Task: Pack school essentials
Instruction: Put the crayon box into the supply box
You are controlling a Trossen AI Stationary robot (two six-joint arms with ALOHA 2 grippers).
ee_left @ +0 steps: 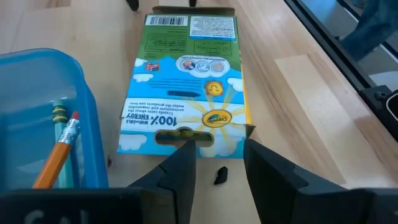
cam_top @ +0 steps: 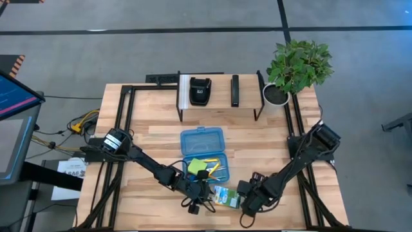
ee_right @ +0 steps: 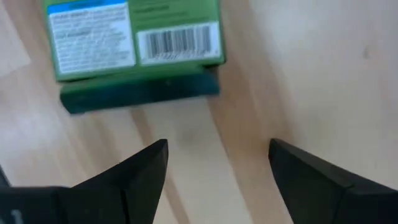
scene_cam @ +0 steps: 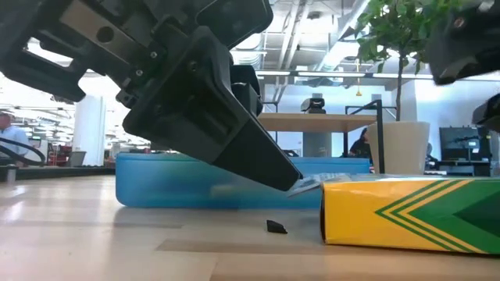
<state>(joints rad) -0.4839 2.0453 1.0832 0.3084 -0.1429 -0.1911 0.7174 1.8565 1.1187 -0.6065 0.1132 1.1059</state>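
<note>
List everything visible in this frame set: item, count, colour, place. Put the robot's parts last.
Crayon box: one, green, yellow and sky blue, lying flat on the table's front edge between the two grippers.
Plastic case: one, translucent blue, open, mid-table behind the crayon box.
Pencils: at least two, orange and teal, inside the case.
Sticky-note pad: one, yellow-green, in the case.
Small dark scrap: one, black, on the wood next to the crayon box.
Rack: one, light wood on black metal legs, back of table, holding two black devices.
Potted plant: one, green, back right corner.
Table: one, light wood.
Left gripper: part open, at one end of the crayon box.
Right gripper: open, empty, facing the box's other end.
</note>
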